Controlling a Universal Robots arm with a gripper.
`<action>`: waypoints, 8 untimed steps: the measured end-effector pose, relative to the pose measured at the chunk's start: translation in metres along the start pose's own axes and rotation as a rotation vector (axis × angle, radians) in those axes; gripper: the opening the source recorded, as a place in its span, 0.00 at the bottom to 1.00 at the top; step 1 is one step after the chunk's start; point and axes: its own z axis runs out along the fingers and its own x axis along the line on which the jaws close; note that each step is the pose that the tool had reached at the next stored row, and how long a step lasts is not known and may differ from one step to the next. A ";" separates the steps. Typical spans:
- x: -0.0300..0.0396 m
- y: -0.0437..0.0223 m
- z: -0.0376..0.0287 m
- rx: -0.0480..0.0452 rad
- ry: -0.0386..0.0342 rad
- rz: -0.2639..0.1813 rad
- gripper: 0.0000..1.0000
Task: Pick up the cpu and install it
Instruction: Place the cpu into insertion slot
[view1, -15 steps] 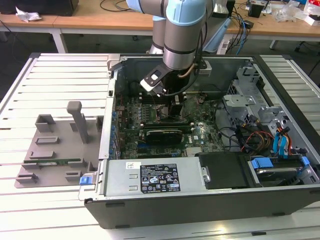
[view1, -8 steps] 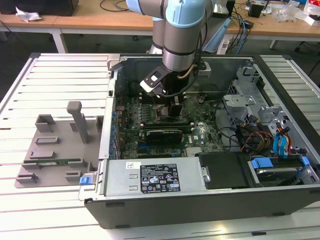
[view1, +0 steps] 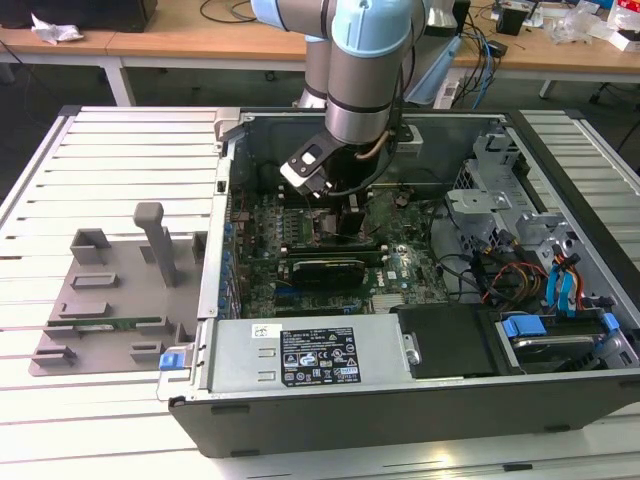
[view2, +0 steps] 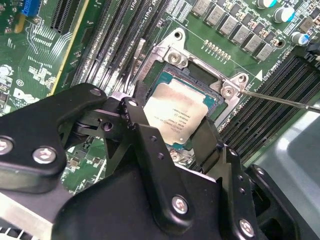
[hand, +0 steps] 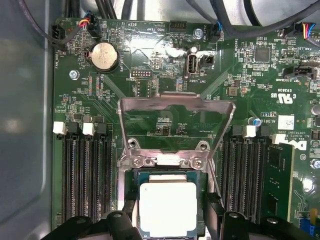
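The cpu (hand: 167, 207) is a small square chip with a pale silver top, and it lies in the open socket on the green motherboard (hand: 150, 65). My gripper (hand: 170, 216) is directly over it, one black finger (hand: 131, 212) against each of two opposite edges. In the second wrist view the cpu (view2: 175, 107) sits between the fingers (view2: 131, 112) of the gripper (view2: 167, 122), inside the metal socket frame (view2: 175, 52). The socket's load plate (hand: 177, 107) stands flipped open. In the exterior view the gripper (view1: 345, 225) reaches down into the computer case (view1: 400, 410).
Black memory slots (hand: 82, 175) run along both sides of the socket. A thin metal lever (view2: 280, 100) sticks out beside the frame. The power supply (view1: 300, 355) and drive bays (view1: 540, 260) crowd the case. A grey fixture tray (view1: 110, 290) lies at the exterior view's left.
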 end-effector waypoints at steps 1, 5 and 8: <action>0.0004 0.0000 -0.0002 0.0001 -0.0002 0.000 0.62; 0.0026 0.0001 -0.0014 -0.0002 0.0021 0.000 0.62; 0.0026 0.0001 -0.0014 -0.0001 0.0026 0.000 0.62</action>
